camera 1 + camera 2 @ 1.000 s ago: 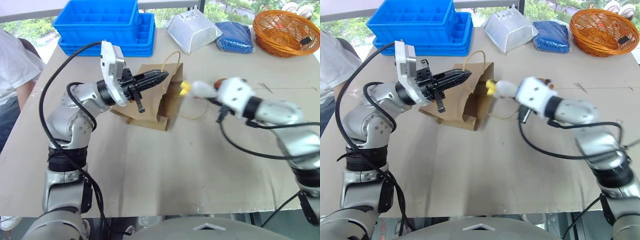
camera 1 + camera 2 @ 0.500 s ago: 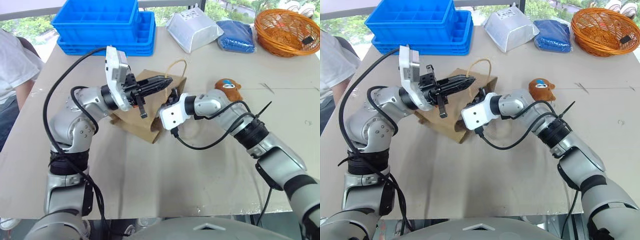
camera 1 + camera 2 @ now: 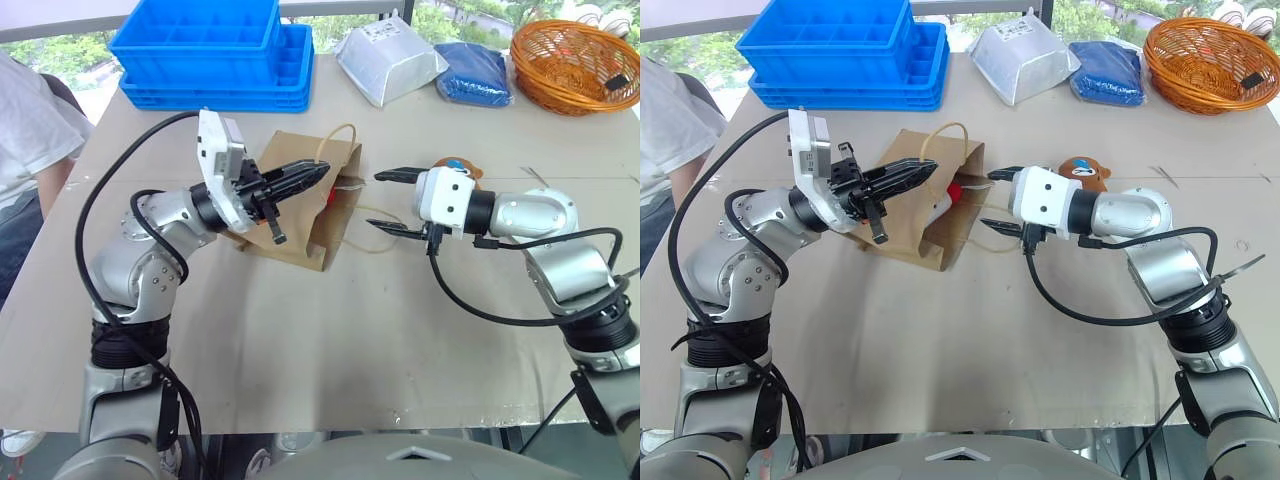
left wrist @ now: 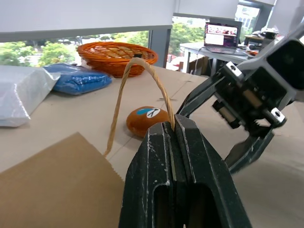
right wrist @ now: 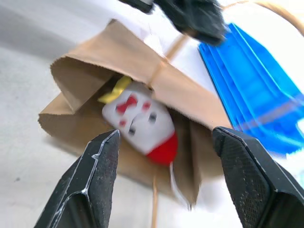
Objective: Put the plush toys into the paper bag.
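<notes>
Brown kraft paper forms the bag (image 3: 300, 205), which lies on its side on the table (image 3: 330, 330) with its mouth facing the right end effector (image 3: 390, 200); the white toy (image 5: 140, 121) with its red tip lies inside that mouth. At the bag's upper edge the left end effector (image 4: 171, 130) is clamped on one cord handle (image 4: 137, 80), while the right one stands with fingers spread and empty just beside the mouth. Behind the right end effector, well apart from the bag, the brown toy (image 3: 1085, 172) lies on the table.
</notes>
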{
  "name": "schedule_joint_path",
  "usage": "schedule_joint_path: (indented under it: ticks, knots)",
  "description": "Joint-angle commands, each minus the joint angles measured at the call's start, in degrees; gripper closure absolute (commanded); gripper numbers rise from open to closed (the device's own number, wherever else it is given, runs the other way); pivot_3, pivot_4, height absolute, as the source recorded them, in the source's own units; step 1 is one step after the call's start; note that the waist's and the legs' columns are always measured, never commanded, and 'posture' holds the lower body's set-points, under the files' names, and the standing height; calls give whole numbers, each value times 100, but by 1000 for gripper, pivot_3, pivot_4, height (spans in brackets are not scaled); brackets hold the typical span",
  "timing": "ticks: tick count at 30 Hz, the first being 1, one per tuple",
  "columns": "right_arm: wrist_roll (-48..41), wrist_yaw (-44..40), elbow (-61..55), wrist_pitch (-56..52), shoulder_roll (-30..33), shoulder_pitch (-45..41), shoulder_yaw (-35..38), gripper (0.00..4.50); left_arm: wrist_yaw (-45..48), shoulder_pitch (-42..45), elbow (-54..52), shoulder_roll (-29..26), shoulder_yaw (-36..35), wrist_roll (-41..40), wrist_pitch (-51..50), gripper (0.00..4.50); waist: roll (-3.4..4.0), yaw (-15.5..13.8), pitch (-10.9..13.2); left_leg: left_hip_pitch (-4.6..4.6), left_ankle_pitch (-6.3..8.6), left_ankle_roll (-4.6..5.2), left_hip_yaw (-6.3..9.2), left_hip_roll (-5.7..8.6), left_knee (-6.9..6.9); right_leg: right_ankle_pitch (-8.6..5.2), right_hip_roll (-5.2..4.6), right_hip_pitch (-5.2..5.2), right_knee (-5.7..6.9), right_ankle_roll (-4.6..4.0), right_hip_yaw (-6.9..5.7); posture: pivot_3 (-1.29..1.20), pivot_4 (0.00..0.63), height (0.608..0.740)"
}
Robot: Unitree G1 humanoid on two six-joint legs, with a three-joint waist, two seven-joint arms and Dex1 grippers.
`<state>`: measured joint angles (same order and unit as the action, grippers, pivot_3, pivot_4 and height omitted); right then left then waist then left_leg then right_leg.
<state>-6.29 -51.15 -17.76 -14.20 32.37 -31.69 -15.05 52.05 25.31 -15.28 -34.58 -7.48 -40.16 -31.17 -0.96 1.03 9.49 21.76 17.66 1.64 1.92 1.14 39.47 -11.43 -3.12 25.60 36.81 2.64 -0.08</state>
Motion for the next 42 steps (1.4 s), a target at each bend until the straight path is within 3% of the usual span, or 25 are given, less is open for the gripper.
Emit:
schedule_joint_path:
  ticks: [1, 3, 8, 14, 18, 22, 27, 31, 33, 36, 39, 42]
  knots:
    - [447, 1359, 667, -1857, 75, -42, 931, 1494, 17, -33, -202, -2, -42, 81, 247, 4500, -1, -34, -1, 0, 0, 0, 0, 0, 0, 0, 0, 0, 1, 0, 0, 0, 150, 740]
    - [618, 1743, 1223, -2199, -55, -228, 864, 1494, 30, -26, -190, 3, -17, 117, 296, 4500, -1, -41, -1, 1, 0, 0, -2, 4, 4, 0, -4, -2, 1, 0, 2, 0, 150, 740]
    - [1241, 2277, 2994, -1884, -256, -667, 503, 1494, -38, -27, -237, 48, 7, 130, 340, 4500, -1, 6, -1, -3, -1, -1, -12, 4, -2, 1, 0, 3, 1, -1, 11, 0, 150, 740]
    - [862, 2045, 3194, -1986, -361, -752, 809, 4406, -127, -102, -339, 63, -50, 93, 334, 4500, -7, -24, -6, -2, -1, 0, -12, 3, 1, 1, -1, -2, -1, 0, 12, 0, 150, 740]
    - [324, 1619, 2634, -1722, -210, -380, 1315, 4406, -310, -60, -333, 166, -149, -44, 234, 4500, -7, -40, -6, 0, 0, 1, -3, 5, 2, 1, -2, -4, -1, 0, 8, 0, 150, 740]
    - [-1021, 709, 762, -1411, -391, 191, 1711, 4406, -292, 52, -265, 199, -225, -332, 76, 4500, -5, -15, -5, 5, 1, 2, 9, 0, 0, 1, 1, -2, -1, 0, 3, 0, 150, 740]
    - [-665, 509, -175, -1237, -602, 217, 427, 4406, -177, 301, -218, 224, -208, -585, -82, 4500, -2, 83, -3, -6, 0, 1, -6, -13, -1, 1, 11, -2, 3, 0, 6, 0, 150, 740]
    - [-329, 657, 247, -908, -1017, -77, -123, 4406, -177, 447, -223, 274, -157, -712, -208, 4500, -3, 91, -4, -7, -4, -7, -4, -11, 2, 4, 14, -3, 10, -5, 6, 0, 150, 740]
    - [5, 523, 1184, -138, -1508, -558, -655, 4406, -223, 479, -334, 339, -87, -830, -336, 4500, -4, 105, -4, -4, -5, -7, -4, -6, 7, 4, 12, -3, 10, -5, 6, 0, 150, 740]
    - [20, 117, 2148, 840, -2056, -940, -940, 4406, -257, 446, -390, 387, -42, -810, -353, 4500, -6, 134, -5, -8, -6, -8, -5, -1, 7, 5, 11, -2, 8, -6, 9, 0, 150, 740]
    - [-283, -757, 2600, 1007, -2200, -1114, -1087, 4406, -251, 313, -443, 370, 5, -697, -282, 4500, -5, 122, -5, -7, -8, -12, 9, -10, -2, 5, 18, 1, 10, -7, -1, 0, 150, 740]
    - [-243, -970, 2840, 1164, -2110, -1116, -1009, 3593, -301, 162, -513, 334, -38, -648, -247, 4500, -5, 101, -5, 1, -7, -12, 21, 1, -3, 6, 2, 3, 4, -7, -9, 0, 150, 740]
